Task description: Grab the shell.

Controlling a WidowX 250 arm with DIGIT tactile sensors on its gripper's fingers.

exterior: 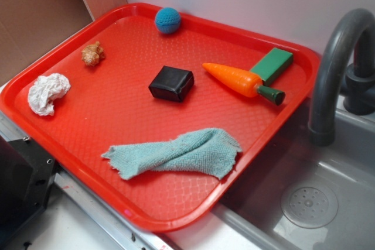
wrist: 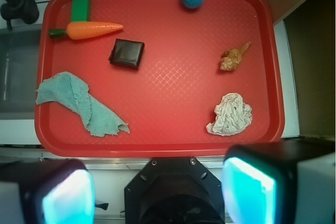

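The shell (exterior: 92,54) (wrist: 233,57), small, tan and knobbly, lies on the red tray (exterior: 135,203) (wrist: 157,145) near its far left side in the exterior view. In the wrist view it sits right of centre, above a crumpled white paper wad (wrist: 230,114) (exterior: 48,93). My gripper (wrist: 157,195) hangs high above the tray's near edge, well back from the shell. It is open, the two pads (wrist: 68,198) far apart with nothing between them. The exterior view does not show the gripper.
On the tray also lie a blue ball (exterior: 167,20), a black block (exterior: 171,83), an orange toy carrot (exterior: 241,81), a green block (exterior: 272,64) and a teal cloth (exterior: 179,152). A grey sink (exterior: 310,203) with a faucet (exterior: 337,57) adjoins the tray's right.
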